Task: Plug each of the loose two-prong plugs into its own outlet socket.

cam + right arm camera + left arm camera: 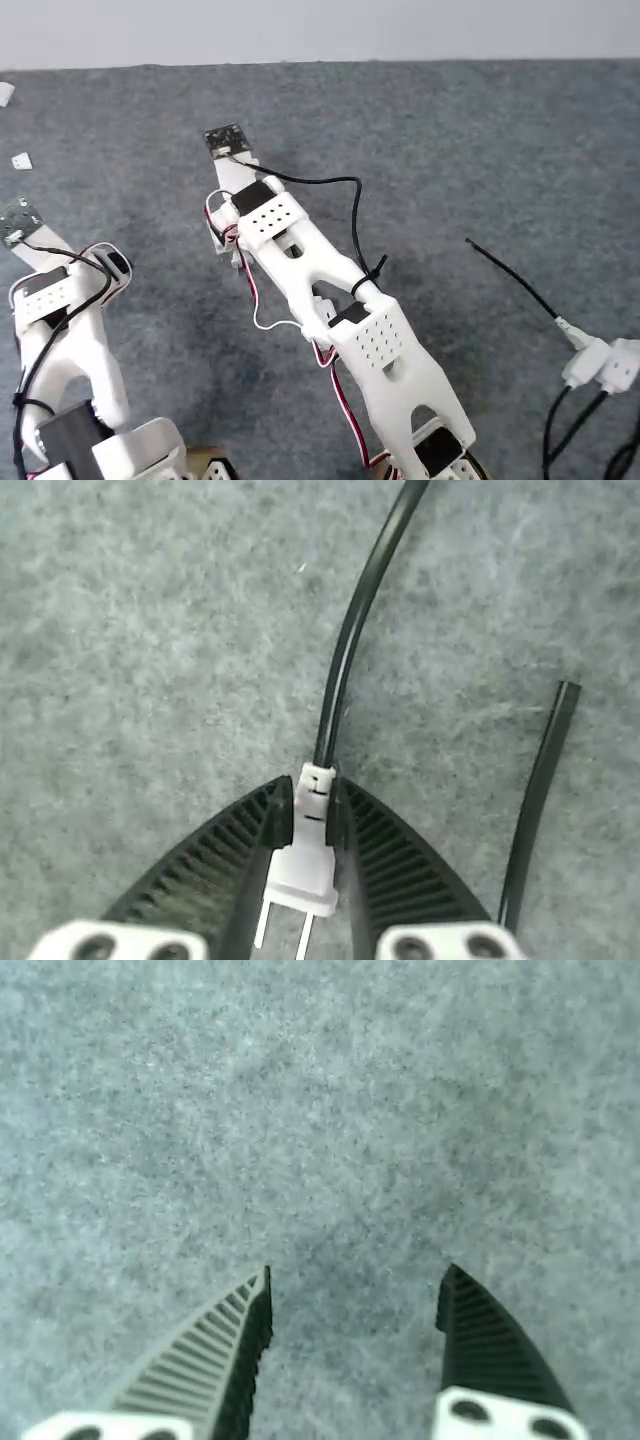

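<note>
1. High view: a grey, felt-like carpet [450, 130] covers the table. Two white plastic arms lie over it, one [300, 270] near the middle and one [60, 320] at the left edge, both with dotted plates and black and red wiring. At the right edge sit what seem to be two blocky white sockets [595, 362], touching each other, with black cords trailing off them. A thin cord [510, 275] runs from them to a loose end on the carpet. Two small white scraps [22, 160] lie far left.
2. Left wrist view: the left gripper [359, 1270] hangs over bare, fuzzy carpet with its ribbed, pointed black fingers [240, 1345] spread well apart.
3. Right wrist view: the right gripper [312, 780] is clamped on a small white plug [303, 865], whose two flat metal prongs point back toward the wrist. Its glossy black cord [345, 650] curves away over the carpet. A second cord [545, 770] lies beside it, blunt-ended.
</note>
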Robot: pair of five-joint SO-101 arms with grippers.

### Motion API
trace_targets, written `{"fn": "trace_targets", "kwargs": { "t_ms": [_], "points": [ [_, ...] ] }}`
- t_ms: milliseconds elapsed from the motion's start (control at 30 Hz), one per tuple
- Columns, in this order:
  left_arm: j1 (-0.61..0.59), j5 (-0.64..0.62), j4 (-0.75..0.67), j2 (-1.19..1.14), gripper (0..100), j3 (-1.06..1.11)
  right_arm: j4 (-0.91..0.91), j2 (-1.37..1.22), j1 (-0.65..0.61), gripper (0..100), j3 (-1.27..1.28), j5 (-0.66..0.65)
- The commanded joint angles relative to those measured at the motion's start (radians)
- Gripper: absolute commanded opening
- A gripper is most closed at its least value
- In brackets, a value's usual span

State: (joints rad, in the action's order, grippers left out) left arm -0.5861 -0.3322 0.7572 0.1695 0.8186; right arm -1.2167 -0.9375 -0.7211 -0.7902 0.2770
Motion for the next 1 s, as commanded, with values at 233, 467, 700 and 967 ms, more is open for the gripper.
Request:
{"fn": "trace_targets", "kwargs": {
  "t_ms": [233,467,700,967],
  "points": [
    [-0.005,0.011,-0.032,0.029,26,-0.004,-0.168,-0.084,-0.012,7.6,-0.227,-0.026],
    [-0.005,0.012,-0.032,0.029,26,-0.004,-0.352,-0.188,-0.01,14.0,-0.394,-0.081],
    [-0.005,0.012,-0.032,0.029,26,-0.002,-0.39,-0.237,-0.013,0.7,-0.485,-0.118],
    [-0.005,0.012,-0.032,0.029,26,-0.002,-0.552,-0.202,-0.016,0.9,-0.522,-0.161]
  ]
}}
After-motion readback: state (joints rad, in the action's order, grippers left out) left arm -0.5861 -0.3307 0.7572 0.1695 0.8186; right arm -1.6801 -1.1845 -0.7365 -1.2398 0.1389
